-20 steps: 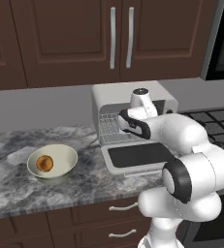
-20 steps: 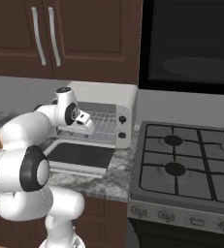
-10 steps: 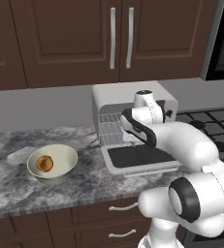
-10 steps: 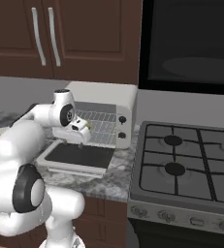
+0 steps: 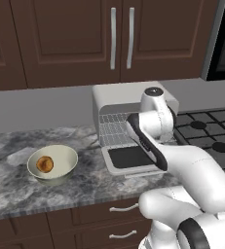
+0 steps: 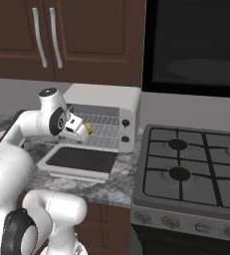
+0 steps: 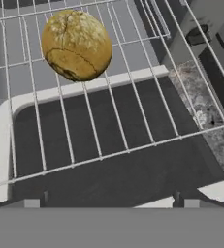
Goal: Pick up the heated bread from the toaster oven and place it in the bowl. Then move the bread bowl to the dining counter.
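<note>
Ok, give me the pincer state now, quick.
Pincer: open, holding nothing; it sits at the toaster oven rack, short of the heated bread.

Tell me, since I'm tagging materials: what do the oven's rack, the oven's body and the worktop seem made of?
The thin grid rack looks like bare metal wire: pale, shiny bars. The boxy light-grey toaster oven reads as painted or brushed metal, matte; it could be plastic. The grey-veined worktop looks like polished marble, judging by its mottled veining.
</note>
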